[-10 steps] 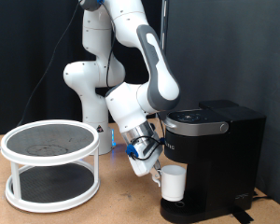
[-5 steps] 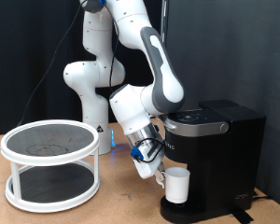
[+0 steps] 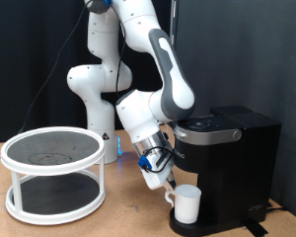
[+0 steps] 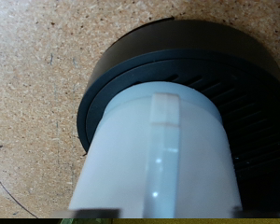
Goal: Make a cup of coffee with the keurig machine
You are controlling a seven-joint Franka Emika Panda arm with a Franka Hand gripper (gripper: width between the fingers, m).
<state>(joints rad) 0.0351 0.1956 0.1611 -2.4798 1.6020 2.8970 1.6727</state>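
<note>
The white cup (image 3: pixel 187 205) stands low under the head of the black keurig machine (image 3: pixel 237 148), on or just above its round drip base (image 3: pixel 202 226). Its lid is closed. My gripper (image 3: pixel 169 190) is at the cup's side, on the exterior view's left, at the handle. In the wrist view the cup (image 4: pixel 159 159) fills the frame with its handle (image 4: pixel 161 140) facing the camera, over the black grated drip base (image 4: pixel 117 70). My fingertips barely show there. The cup has travelled with the hand, but the gripper is opening and has let go of it.
A white round two-tier stand (image 3: pixel 54 173) with dark shelves stands at the exterior view's left on the wooden table (image 3: pixel 118 212). The arm's white base (image 3: pixel 89 99) is behind it. A black curtain closes the back.
The gripper has carried the cup down and to the exterior view's right, further under the machine's head and lower onto the drip base.
</note>
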